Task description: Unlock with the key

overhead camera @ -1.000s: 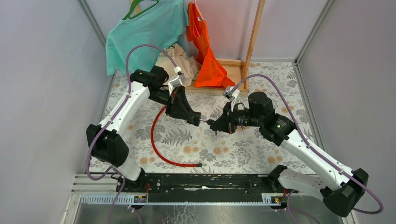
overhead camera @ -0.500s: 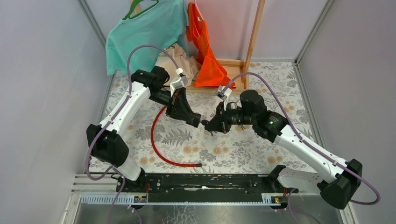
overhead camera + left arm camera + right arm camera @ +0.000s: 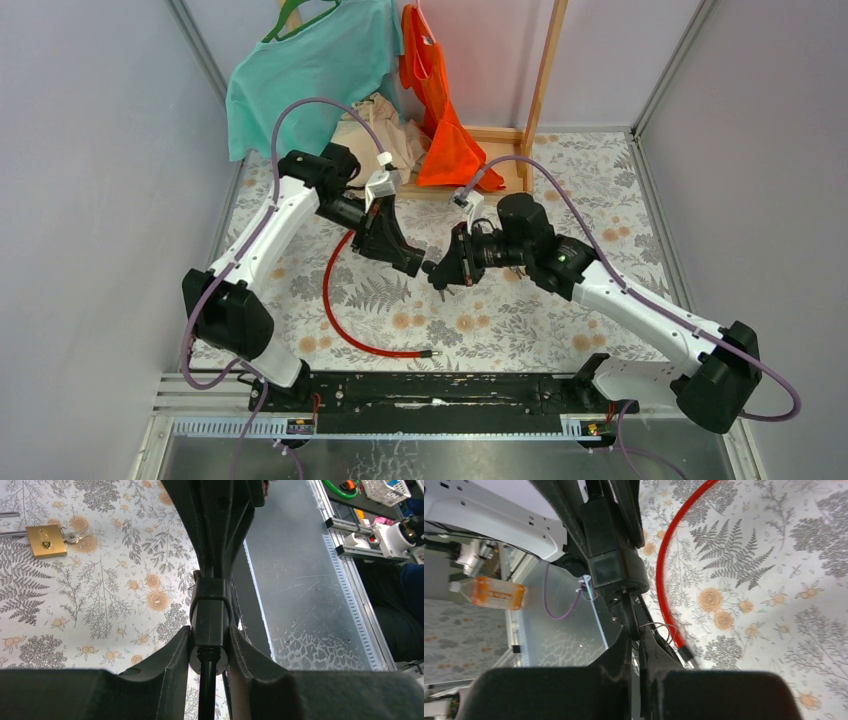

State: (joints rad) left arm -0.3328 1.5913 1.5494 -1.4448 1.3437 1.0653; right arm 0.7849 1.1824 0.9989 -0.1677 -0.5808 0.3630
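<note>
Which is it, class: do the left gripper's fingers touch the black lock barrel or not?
Touching. The left wrist view shows the fingers of the left gripper pressed against both sides of the black lock barrel.

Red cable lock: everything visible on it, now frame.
The cable lock is a glossy red, plastic-coated-looking cable running to a black boxy lock head with a round face. The head is off the table, clamped in the left end effector. The cable hangs from it and lies in an arc on the floral tablecloth. Its free end, with black collar and metal pin, lies unplugged. The right end effector holds what looks like a key against the round face.
</note>
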